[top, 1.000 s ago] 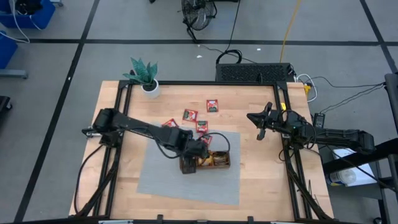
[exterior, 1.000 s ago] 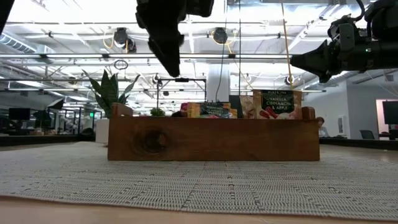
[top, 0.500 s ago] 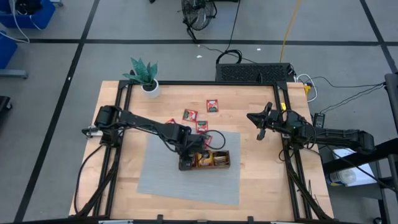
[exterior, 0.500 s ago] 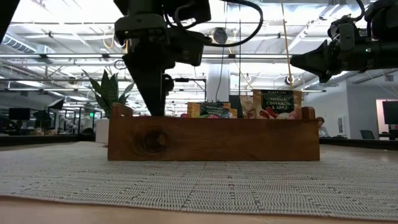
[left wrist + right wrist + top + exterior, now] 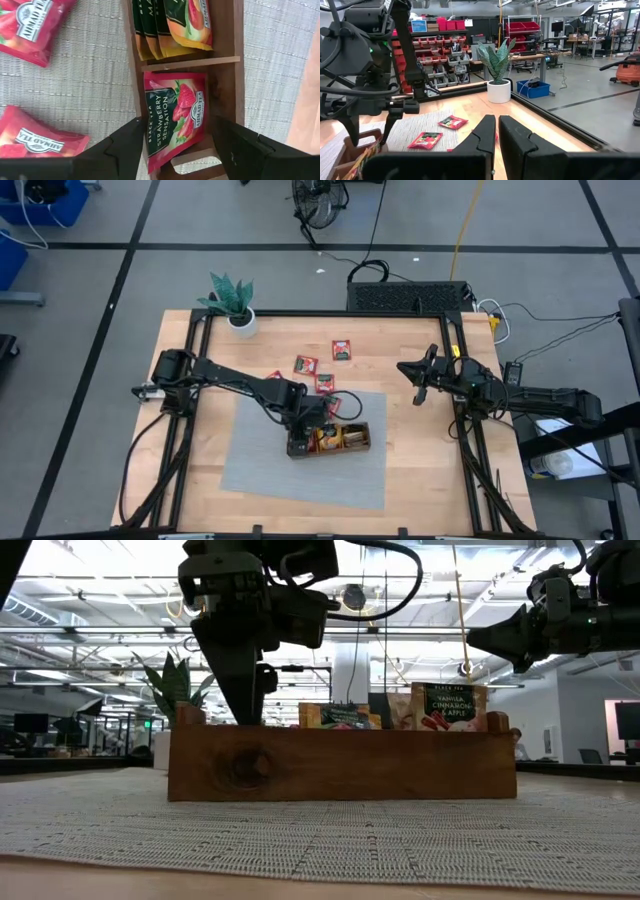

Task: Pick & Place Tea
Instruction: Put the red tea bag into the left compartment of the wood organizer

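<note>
My left jaws (image 5: 175, 145) stand partly open, holding nothing, straight over the end compartment of the wooden tray (image 5: 239, 75).
The strawberry tea sachet (image 5: 174, 116) lies between my fingers, long axis pointing away from me; red, dark band. My right jaws (image 5: 418, 379) wait shut, well apart.

Red strawberry-printed sachet (image 5: 175, 117) in brown wooden tray (image 5: 239, 60) on grey woven mat (image 5: 90, 75).
</note>
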